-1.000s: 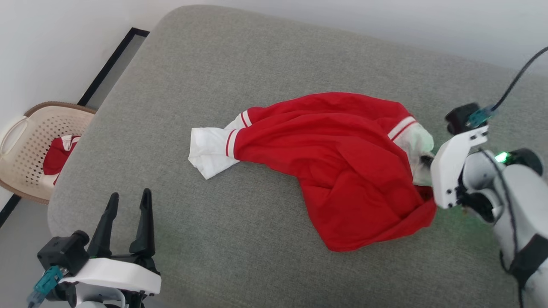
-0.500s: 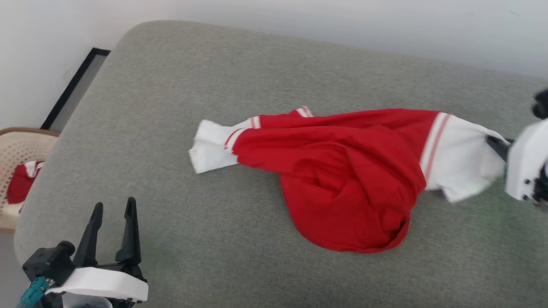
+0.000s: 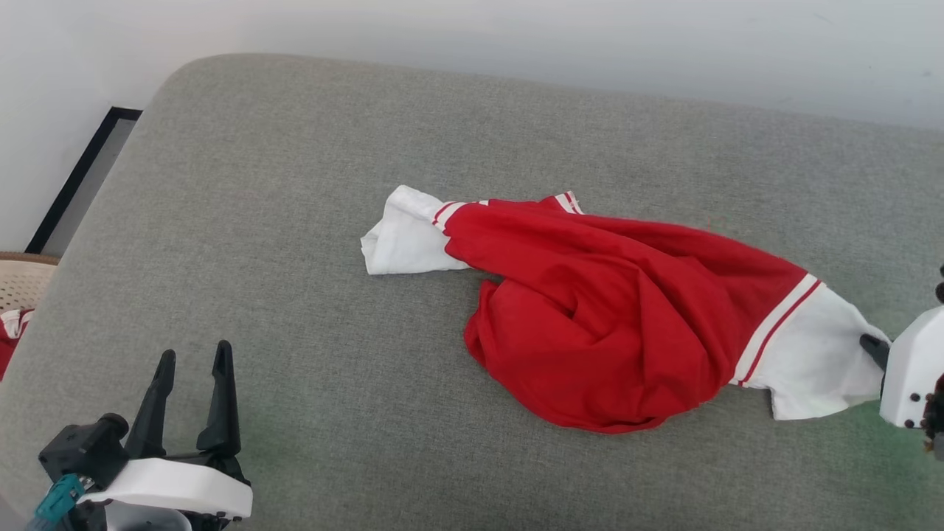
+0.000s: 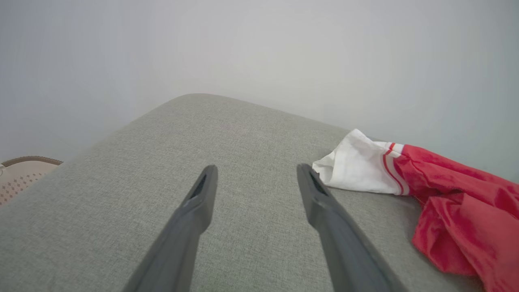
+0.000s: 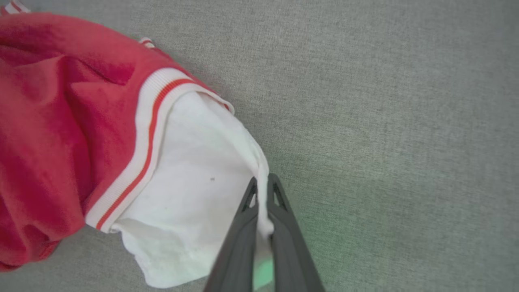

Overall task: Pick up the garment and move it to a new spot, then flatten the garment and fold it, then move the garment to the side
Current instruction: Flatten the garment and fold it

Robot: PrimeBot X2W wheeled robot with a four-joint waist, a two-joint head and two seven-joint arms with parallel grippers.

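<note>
The garment (image 3: pixel 612 310) is a crumpled red jersey with white sleeves and red-white striped trim, lying on the grey cushion (image 3: pixel 295 184). My right gripper (image 3: pixel 874 346) at the right edge is shut on the white right sleeve (image 5: pixel 194 186); in the right wrist view the sleeve's edge is pinched between its fingers (image 5: pixel 247 227). The other white sleeve (image 3: pixel 402 236) lies on the cushion at the garment's left end. My left gripper (image 3: pixel 193 358) stands open at the lower left, well clear of the garment (image 4: pixel 458 207), with nothing between its fingers (image 4: pixel 194 211). Lettering and number are hidden.
A beige perforated basket (image 3: pixel 18 276) with red and white cloth inside sits on the floor off the cushion's left edge. A pale wall (image 3: pixel 516 37) runs behind the cushion. Bare cushion lies in front of my left gripper.
The head camera has swung right and up. My right gripper has pulled the white sleeve out to the right, stretching the garment longer; the left sleeve dragged right. My left gripper kept its place.
</note>
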